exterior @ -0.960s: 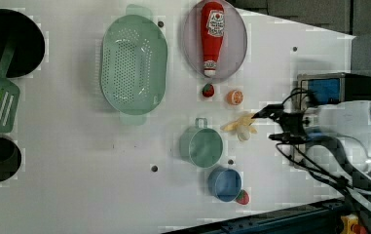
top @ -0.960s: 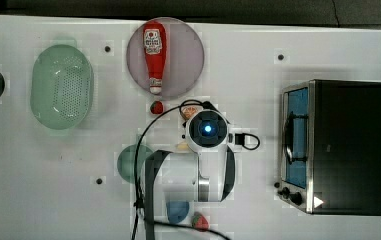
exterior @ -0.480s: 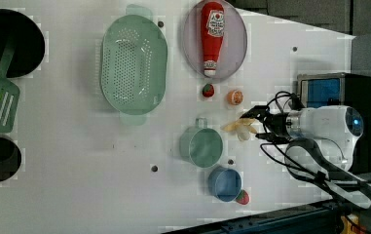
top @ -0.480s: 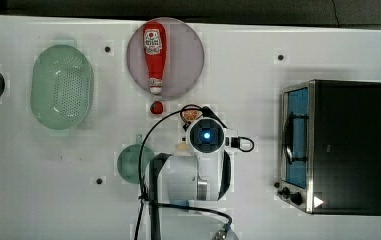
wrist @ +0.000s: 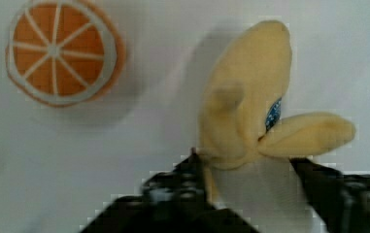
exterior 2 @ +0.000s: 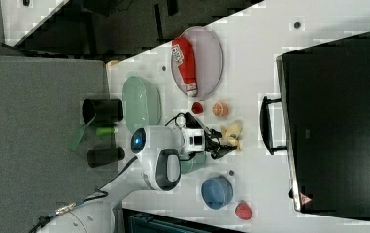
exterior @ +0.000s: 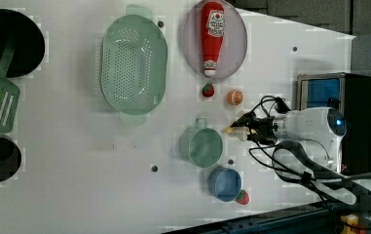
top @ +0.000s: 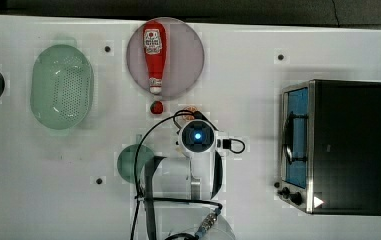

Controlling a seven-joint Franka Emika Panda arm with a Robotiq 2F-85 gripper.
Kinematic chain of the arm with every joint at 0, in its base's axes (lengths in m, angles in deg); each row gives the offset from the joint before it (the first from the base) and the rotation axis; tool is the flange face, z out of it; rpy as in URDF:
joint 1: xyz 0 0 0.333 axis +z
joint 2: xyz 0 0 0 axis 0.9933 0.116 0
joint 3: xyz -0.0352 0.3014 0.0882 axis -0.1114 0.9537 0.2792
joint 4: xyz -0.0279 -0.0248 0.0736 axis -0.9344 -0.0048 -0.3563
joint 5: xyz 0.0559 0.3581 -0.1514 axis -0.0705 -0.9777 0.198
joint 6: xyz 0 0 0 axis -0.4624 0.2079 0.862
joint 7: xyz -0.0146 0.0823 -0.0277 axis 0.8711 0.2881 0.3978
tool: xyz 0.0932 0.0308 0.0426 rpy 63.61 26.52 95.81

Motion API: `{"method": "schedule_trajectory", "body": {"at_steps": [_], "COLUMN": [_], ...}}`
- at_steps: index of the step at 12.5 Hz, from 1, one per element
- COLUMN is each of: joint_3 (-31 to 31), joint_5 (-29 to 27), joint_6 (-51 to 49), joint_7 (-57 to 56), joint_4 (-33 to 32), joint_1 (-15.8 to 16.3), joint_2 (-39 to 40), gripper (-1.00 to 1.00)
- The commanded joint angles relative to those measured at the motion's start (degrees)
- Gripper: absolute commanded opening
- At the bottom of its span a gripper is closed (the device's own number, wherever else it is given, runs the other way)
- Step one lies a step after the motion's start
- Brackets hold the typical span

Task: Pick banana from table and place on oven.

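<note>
The pale yellow banana (wrist: 245, 111) lies on the white table (top: 253, 75), just below the orange slice (exterior: 235, 97) in the left view. My gripper (wrist: 250, 165) is down at the table, its two black fingers pressed against either side of the banana's lower end, shut on it. In the left view the gripper (exterior: 245, 130) reaches in from the right, with the banana (exterior: 231, 129) poking out past its tips. In the top view my wrist (top: 198, 137) covers the banana. The oven (top: 348, 145) stands at the top view's right, its black top bare.
A strawberry (top: 156, 107) and a ketchup bottle (top: 154, 47) on a grey plate (top: 193, 55) lie beyond the orange slice. A green cup (exterior: 201, 146) stands close to the banana's tip, with a blue cup (exterior: 225, 184) behind. A green colander (top: 62, 92) is farther off.
My wrist has come down over the banana beside the orange slice. The fingers have narrowed from wide open until they meet the banana's sides.
</note>
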Motion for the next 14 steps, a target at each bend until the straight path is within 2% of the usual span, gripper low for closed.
{"method": "schedule_trajectory", "body": {"at_steps": [1,4,7,11,14], "joint_3": [-0.9,-0.8,-0.8,-0.8,-1.1], "joint_5": [-0.4,-0.4,-0.4,-0.4,-0.4], "joint_6": [1.0,1.4,-2.1,-21.1,-38.9], "joint_7": [1.4,1.4,1.4,1.4,1.4], "joint_4": [1.2,1.4,1.6,6.0,14.2], "joint_1": [-0.2,-0.2,-0.2,-0.2,-0.2], "joint_2": [-1.6,-4.0,-12.8,-27.8,-34.0], "gripper": [-0.47,-0.47,-0.47,-0.47,-0.47]}}
